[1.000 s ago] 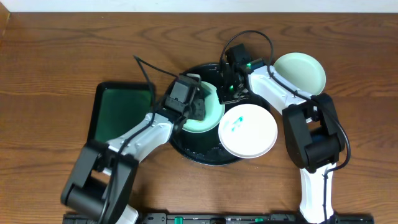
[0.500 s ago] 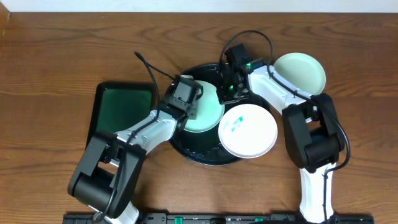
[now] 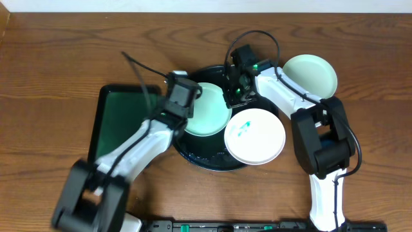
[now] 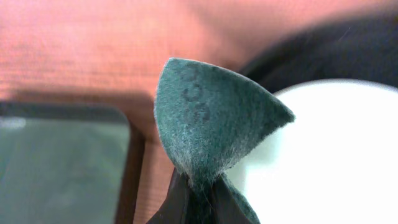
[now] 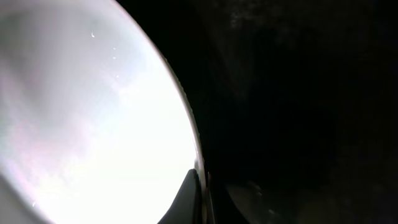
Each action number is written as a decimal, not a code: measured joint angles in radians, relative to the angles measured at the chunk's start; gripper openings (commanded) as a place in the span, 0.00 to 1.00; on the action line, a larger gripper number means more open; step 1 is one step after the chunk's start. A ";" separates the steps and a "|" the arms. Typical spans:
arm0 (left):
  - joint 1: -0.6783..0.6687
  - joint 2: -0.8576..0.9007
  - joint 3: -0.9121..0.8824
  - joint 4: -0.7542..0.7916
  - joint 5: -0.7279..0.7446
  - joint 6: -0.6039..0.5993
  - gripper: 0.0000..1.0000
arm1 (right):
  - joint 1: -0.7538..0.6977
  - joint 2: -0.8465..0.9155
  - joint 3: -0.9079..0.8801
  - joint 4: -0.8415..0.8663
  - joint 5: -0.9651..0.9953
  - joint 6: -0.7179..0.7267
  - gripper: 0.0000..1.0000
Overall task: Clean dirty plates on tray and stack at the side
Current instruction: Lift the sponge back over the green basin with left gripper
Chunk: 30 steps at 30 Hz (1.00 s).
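In the large glossy black round tray [image 3: 201,153], a pale mint round plate [image 3: 207,113] is lying left and a white round plate [image 3: 255,136] front-right. Another mint plate [image 3: 311,75] is resting beyond its right rim, and a rectangular dark-green tray [image 3: 119,122] is lying to its left.

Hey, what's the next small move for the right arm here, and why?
Probably let go of the mint plate on the tray. The right end effector pinches its rim, its face shows no smear, and the left end effector holds the scrub pad seemingly lifted off it.
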 measured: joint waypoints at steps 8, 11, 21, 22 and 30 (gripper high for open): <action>0.091 -0.352 0.000 -0.129 0.082 -0.061 0.07 | 0.060 -0.156 0.023 -0.014 0.279 -0.103 0.01; 0.175 -0.442 0.000 -0.234 0.091 -0.069 0.07 | 0.119 -0.245 0.031 -0.011 0.459 -0.151 0.01; 0.451 -0.534 0.000 -0.377 0.093 -0.119 0.07 | 0.422 -0.360 0.040 0.151 1.111 -0.478 0.01; 0.462 -0.531 0.000 -0.382 0.093 -0.125 0.07 | 0.452 -0.360 0.040 0.164 1.165 -0.526 0.01; 0.476 -0.518 0.000 -0.389 0.094 -0.136 0.07 | 0.541 -0.360 0.040 0.286 1.390 -0.762 0.01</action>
